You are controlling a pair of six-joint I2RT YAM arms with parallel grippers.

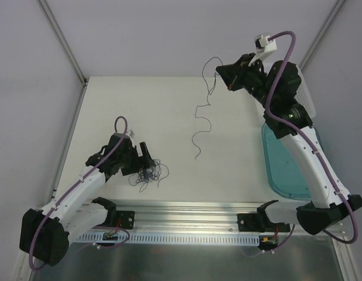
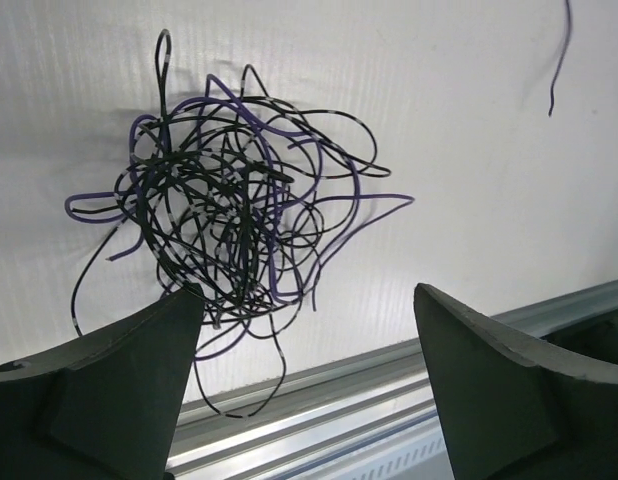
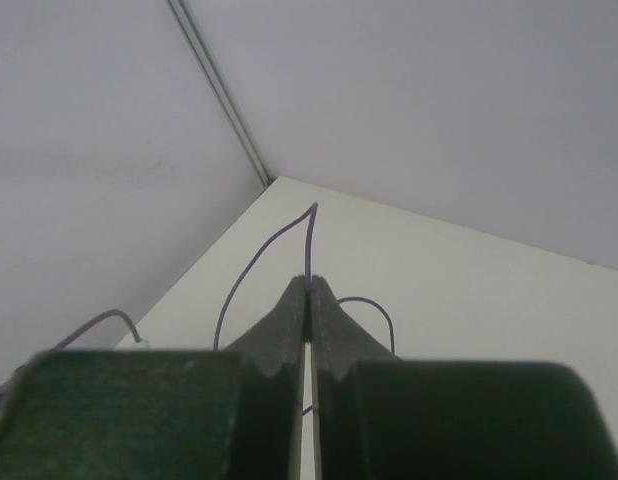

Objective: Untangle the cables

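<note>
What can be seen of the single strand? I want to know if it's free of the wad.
The strand is one hair-thin purple wire, wavy along its length. Its far end is pinched in the shut right gripper, a short loop poking past the tips. It trails toward the near edge, its free end apart from the wad.

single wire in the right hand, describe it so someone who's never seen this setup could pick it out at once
On the white table, look at the far half, right of centre. The single wire is pinched in the raised right hand there and trails towards the near edge in loose squiggles. Unlike the tangled wad on the left, it is one lone, stretched-out strand.
</note>
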